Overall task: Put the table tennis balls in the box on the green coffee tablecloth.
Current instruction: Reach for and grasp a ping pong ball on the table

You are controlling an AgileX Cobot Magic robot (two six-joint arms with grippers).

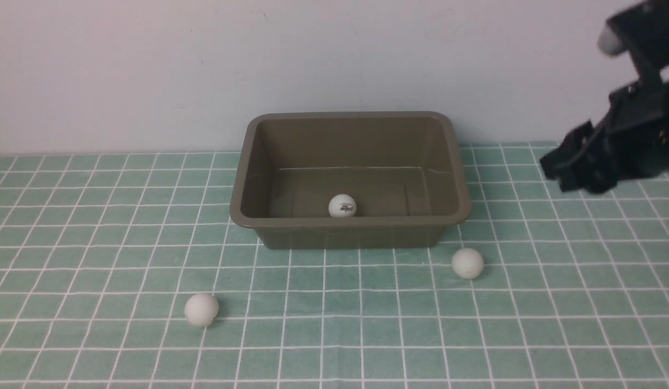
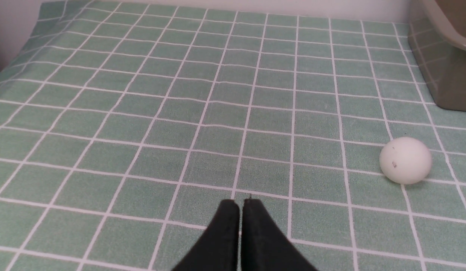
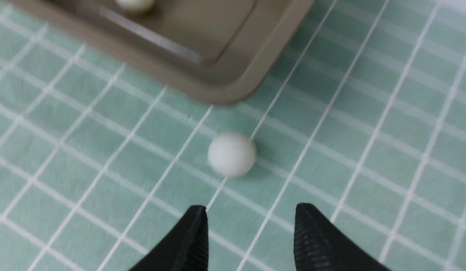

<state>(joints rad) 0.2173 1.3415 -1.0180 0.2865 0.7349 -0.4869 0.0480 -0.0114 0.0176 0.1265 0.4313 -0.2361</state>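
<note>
**One table tennis ball in the box, two on the cloth, both grippers empty**

An olive-brown plastic box (image 1: 346, 223) with rounded corners and a flared rim stood on the green coffee tablecloth (image 1: 96, 216), toward the back edge, close to a plain white wall (image 1: 151, 65); the cloth was mint green with a grid of thin white lines.

Inside the box, on its floor near the front wall, sat a white logo ball (image 1: 342, 206), its small dark print facing the camera; two plain white balls lay outside on the cloth. The right-hand ball (image 1: 467, 263) rested just in front of the box's front right corner, near it but not touching; the left-hand ball (image 1: 201, 309) lay farther forward and to the left of the box, well apart from the other one.

The right gripper (image 3: 252, 210) was raised above the cloth to the right of the box, showing in the front view as a dark shape at the right edge; its wrist camera, blurred, showed the two black fingers spread well apart with nothing between them, and the right-hand ball on the cloth ahead of the gap, with the box's corner beyond it.

The left gripper (image 2: 240, 203) did not appear in the front view; its wrist camera showed the two black fingers pressed together, holding nothing, low over the cloth; the left-hand ball lay off to one side of them, with a corner of the box farther on.
</note>
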